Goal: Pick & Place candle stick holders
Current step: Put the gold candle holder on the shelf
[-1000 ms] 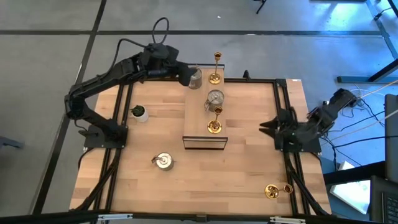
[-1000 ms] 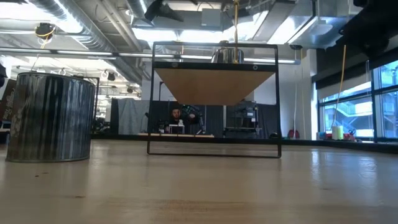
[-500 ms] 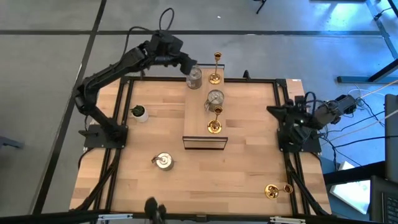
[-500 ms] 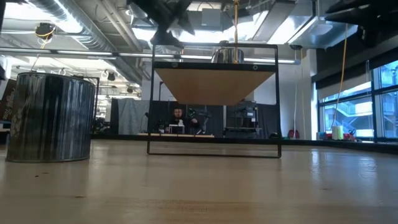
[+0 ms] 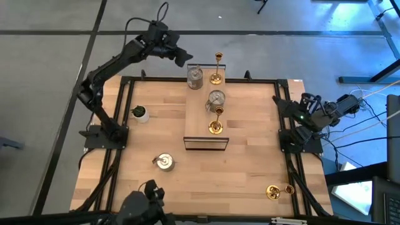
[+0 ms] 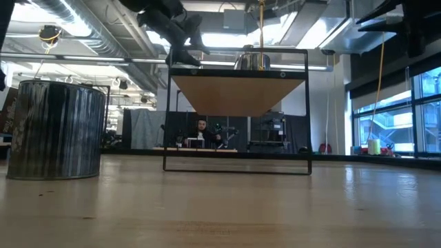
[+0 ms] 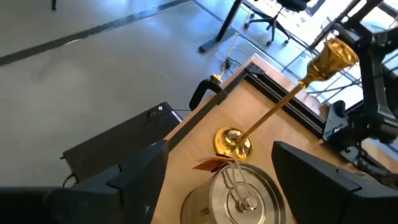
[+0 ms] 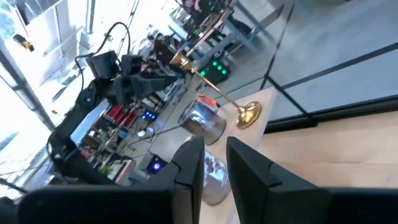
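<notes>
Overhead, left fingers (image 5: pixel 185 59) open near silver canister (image 5: pixel 195 77); right fingers (image 5: pixel 279 104) nearly closed, empty.

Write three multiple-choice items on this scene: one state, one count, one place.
1. The left tool is: A open and empty; B shut on a candlestick; C out of view.
2. Count of gold candlesticks in the high view: A one; B three; C five.
3. The lone gold candlestick stands: A on the floor; B at the table's near right corner; C in the left tool.

A: its fingers stand apart with nothing between them.
B: all three stand upright.
B: it rests on the wood there.
</notes>
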